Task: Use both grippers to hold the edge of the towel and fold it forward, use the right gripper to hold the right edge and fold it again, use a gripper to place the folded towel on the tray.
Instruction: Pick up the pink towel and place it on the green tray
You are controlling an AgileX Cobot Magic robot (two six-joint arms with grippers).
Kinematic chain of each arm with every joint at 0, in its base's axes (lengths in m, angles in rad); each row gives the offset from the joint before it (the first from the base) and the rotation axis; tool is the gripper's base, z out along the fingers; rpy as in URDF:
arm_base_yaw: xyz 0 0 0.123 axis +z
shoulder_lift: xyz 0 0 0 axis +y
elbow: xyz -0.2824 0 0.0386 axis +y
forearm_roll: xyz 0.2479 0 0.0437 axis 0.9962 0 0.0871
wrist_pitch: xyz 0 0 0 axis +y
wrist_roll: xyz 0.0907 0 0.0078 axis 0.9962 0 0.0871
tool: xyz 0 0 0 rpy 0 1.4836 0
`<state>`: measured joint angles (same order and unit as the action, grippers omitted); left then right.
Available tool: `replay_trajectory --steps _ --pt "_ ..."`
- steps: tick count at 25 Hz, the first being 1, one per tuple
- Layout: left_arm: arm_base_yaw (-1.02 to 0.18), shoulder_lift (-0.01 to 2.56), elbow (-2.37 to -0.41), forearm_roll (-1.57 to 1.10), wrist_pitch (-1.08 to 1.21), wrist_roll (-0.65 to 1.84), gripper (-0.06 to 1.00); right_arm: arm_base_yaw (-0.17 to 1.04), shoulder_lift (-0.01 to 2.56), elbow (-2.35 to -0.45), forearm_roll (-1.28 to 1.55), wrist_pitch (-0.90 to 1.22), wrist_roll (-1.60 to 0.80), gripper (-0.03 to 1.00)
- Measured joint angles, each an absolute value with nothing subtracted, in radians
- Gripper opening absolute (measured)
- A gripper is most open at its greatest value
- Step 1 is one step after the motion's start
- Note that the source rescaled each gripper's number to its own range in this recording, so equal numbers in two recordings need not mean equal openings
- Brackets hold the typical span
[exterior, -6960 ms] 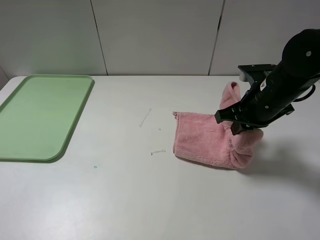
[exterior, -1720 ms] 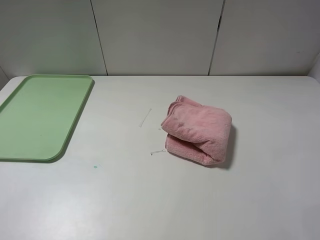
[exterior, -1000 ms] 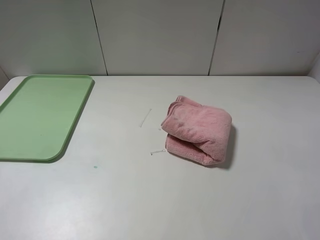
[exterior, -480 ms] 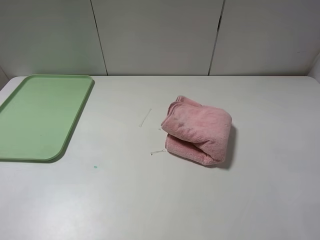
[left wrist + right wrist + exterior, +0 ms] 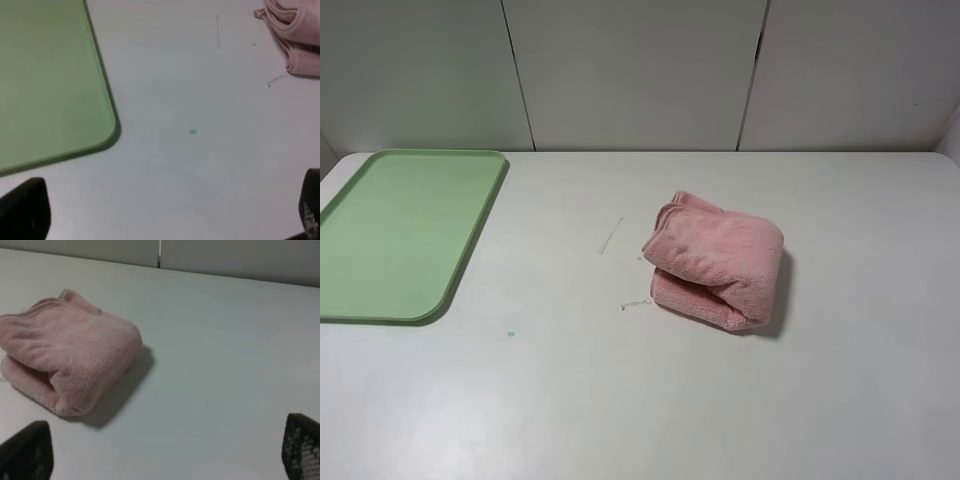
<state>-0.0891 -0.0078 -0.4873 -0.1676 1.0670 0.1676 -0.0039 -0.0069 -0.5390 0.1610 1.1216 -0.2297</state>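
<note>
There is one pink towel [image 5: 718, 260], one green tray [image 5: 400, 235], and one white table [image 5: 620, 400] that carries both. The towel lies folded into a thick bundle a little right of the centre of the high view. The tray lies flat at the left, well apart from the towel, and nothing is on it. On the table between them I count one small green dot [image 5: 510, 333] and two thin pale marks [image 5: 611, 235], one of them just beside the lower left corner of the towel.

The left edge of the high view cuts off a part of the tray. No arm appears in this view. In the left wrist view only one corner of the towel shows, and the frame cuts off the rest. What the pale marks are, I cannot tell.

Of the left gripper [image 5: 167, 210] only two dark fingertips [image 5: 25, 210] show, far apart at opposite edges of its view. They are spread wide, above bare table, and grasp nothing. The right gripper [image 5: 165, 450] shows the same: its fingertips [image 5: 302, 445] are spread wide and touch nothing, and the towel lies apart from them.
</note>
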Motion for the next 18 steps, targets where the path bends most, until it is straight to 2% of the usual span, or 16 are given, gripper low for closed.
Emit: replay_trajectory --steps 18 --pt "-0.089 -0.008 -0.487 -0.168 1.067 0.168 1.00 -0.004 -0.007 -0.539 0.161 1.125 -0.230 1.00"
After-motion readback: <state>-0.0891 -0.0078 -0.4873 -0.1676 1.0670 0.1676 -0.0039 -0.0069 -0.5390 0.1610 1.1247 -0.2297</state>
